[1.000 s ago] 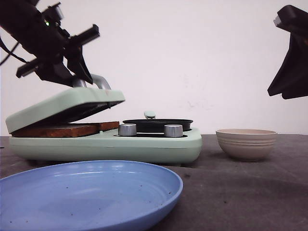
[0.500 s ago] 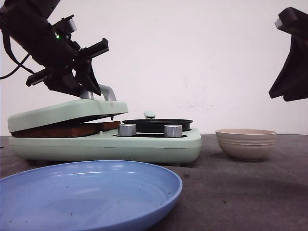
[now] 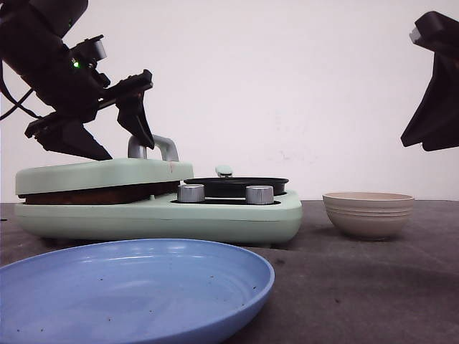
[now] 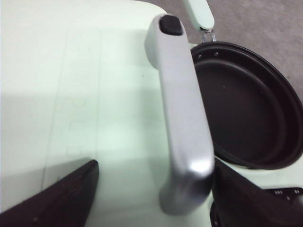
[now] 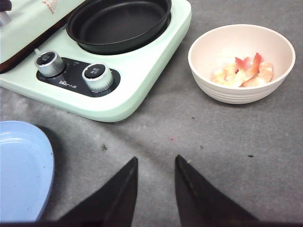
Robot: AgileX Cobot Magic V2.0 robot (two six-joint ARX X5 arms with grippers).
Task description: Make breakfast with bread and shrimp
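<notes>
Bread [image 3: 100, 193] sits toward the bench's left edge, a dark brown strip clamped between the mint sandwich-maker lid [image 3: 104, 174] and base [image 3: 165, 218], directly under the left gripper [image 4: 151, 189], whose spread, released fingers [image 4: 57, 198] straddle the silver lid handle [image 4: 182, 118] without gripping it. Shrimp [image 5: 244, 73], curled orange-pink and white pieces, lie in the beige bowl [image 5: 208, 47] toward the right edge, just ahead of the raised right gripper [image 5: 154, 194], its jaws slightly parted, holding nothing. Only the bread's edge shows; the faces are hidden.
</notes>
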